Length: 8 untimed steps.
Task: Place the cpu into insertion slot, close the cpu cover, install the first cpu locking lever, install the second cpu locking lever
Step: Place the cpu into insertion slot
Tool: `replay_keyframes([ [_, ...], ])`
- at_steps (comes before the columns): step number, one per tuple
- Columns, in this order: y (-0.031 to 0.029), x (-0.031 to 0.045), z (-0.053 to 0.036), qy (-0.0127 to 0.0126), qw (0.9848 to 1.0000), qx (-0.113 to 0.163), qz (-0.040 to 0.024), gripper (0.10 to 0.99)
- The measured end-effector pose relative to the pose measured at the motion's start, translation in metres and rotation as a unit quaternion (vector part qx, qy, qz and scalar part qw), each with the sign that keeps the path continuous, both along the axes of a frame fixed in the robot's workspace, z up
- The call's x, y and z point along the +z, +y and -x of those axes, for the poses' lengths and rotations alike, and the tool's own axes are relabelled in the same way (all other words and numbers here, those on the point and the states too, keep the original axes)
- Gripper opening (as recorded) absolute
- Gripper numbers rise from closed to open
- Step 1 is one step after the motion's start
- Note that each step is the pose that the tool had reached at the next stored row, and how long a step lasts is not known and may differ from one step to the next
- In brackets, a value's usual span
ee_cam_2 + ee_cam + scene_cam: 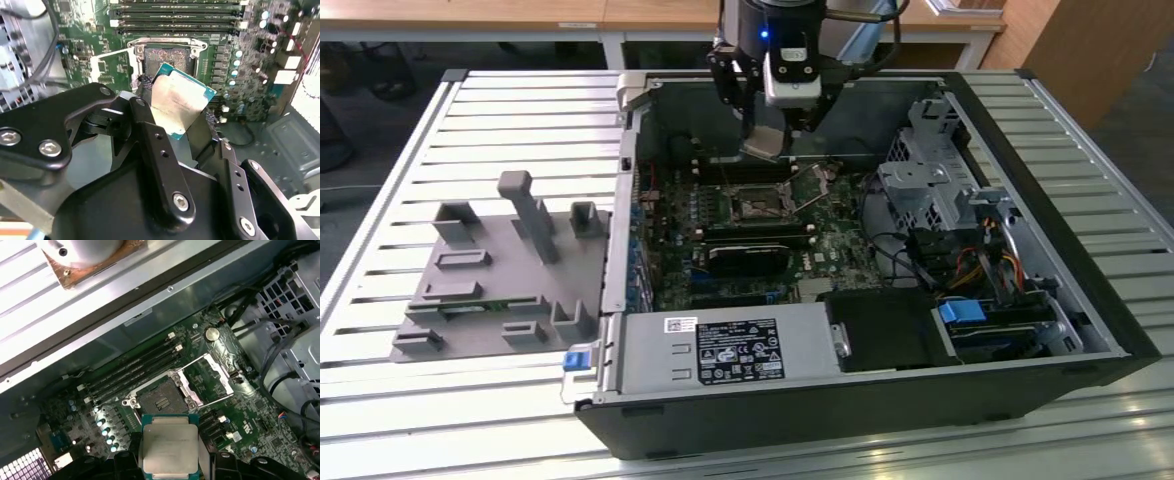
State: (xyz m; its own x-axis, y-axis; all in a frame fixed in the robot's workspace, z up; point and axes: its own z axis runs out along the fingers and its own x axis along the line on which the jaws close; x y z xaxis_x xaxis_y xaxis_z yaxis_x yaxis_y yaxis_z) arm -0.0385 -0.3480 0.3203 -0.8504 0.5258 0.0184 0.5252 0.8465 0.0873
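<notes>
My gripper (767, 135) is shut on the cpu (177, 102), a silver-topped square chip with a green rim, clamped by its edges between the black fingers (145, 117). It hangs tilted above the green board, a little short of the insertion slot (167, 55). The slot (157, 401) lies bare with its dark centre showing, and the cpu (170, 447) hovers just beside it. Tilted up beside the slot (758, 207) is the open cpu cover (212, 379), a thin silver frame, also seen in the second wrist view (111, 65).
Long black memory sticks (132, 371) run along one side of the slot. A grey drive cage (937, 185) and cables fill the case on the exterior view's right. The power supply (727, 350) sits at the case front. A grey fixture (500, 270) stands on the slatted table.
</notes>
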Motion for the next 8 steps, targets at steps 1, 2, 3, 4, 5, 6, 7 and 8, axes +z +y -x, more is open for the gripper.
replay_keyframes([
  [1,0.0,-0.0003,0.0,0.0,1.0,-0.009,0.0,0.529],
  [2,0.0,-0.0005,0.0,0.0,0.9998,-0.018,0.0,0.529],
  [3,0.0,-0.0007,0.0,0.0,0.9997,-0.026,0.0001,0.529],
  [4,0.0,-0.001,0.0,0.0,0.9995,-0.032,0.0001,0.529],
  [5,0.0,-0.0013,0.0,0.0,0.9992,-0.039,0.0001,0.529],
  [6,0.0,-0.0016,0.0,0.0,0.9989,-0.046,0.0002,0.529],
  [7,0.0,-0.0019,0.0,0.0,0.9986,-0.052,0.0003,0.529],
  [8,0.0,-0.0022,0.0,0.0,0.9983,-0.058,0.0003,0.529],
])
